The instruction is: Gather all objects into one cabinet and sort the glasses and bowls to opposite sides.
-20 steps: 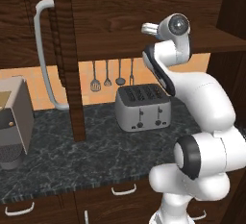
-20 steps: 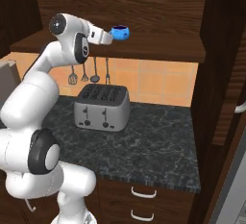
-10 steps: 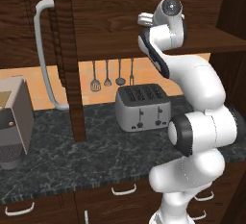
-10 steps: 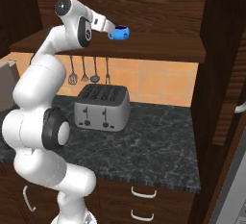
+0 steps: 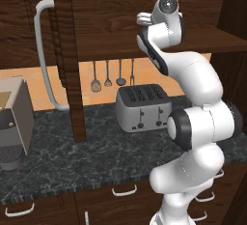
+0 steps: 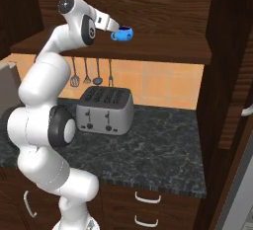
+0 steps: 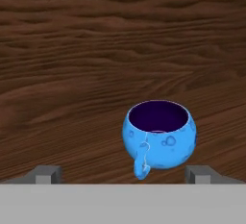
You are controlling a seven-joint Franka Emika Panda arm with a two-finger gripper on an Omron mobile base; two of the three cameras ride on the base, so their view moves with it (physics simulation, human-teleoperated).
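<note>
The fingers (image 7: 122, 175) stand wide apart, just short of the small blue bowl (image 7: 158, 135) upright on the wooden shelf (image 6: 163, 51).

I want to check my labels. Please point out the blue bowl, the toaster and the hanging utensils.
blue bowl (image 7: 158, 134), hand view, on its front wall.
toaster (image 6: 105, 113), right base view, on its front face.
hanging utensils (image 5: 107, 75), left base view, on a middle utensil.

A dark speckled stone counter (image 5: 62, 161) is set along a warm orange tiled wall (image 6: 163, 83), with dark brown wooden cupboards (image 5: 111, 11) hung above it. A shiny silver toaster (image 6: 105, 110) is placed on the counter, and four dark cooking utensils (image 5: 107, 74) are hung on the wall behind it. White curved drawer handles (image 6: 148, 198) are fixed below the counter.
</note>
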